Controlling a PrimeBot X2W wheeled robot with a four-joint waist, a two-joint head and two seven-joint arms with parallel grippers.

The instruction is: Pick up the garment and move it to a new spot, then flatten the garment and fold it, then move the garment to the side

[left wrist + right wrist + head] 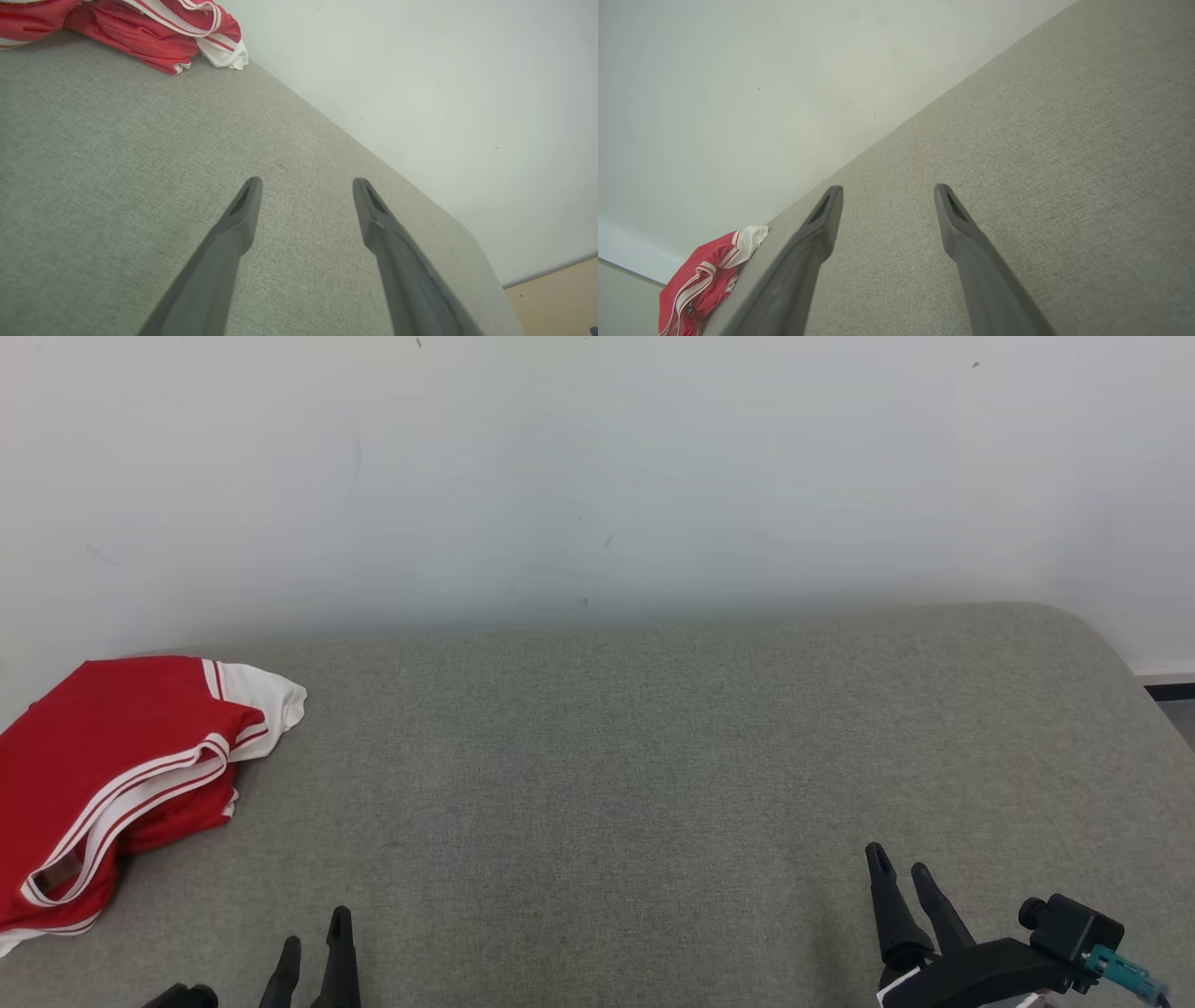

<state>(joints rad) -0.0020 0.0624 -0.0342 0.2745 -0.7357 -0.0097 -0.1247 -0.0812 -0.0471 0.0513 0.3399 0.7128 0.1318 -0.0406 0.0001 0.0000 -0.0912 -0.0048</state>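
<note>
In the head view, the red and white garment [121, 775] lies bunched at the far left of the grey surface [607, 756]. The left gripper [316, 928] and the right gripper [897, 859] are low in the view and well apart from the garment.

In the left wrist view, the left gripper stands wide and empty.

In the right wrist view, the right gripper is also wide and holds nothing.

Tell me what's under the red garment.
The garment lies bunched on the grey surface. The patch beneath it and anything inside its folds is covered.
</note>
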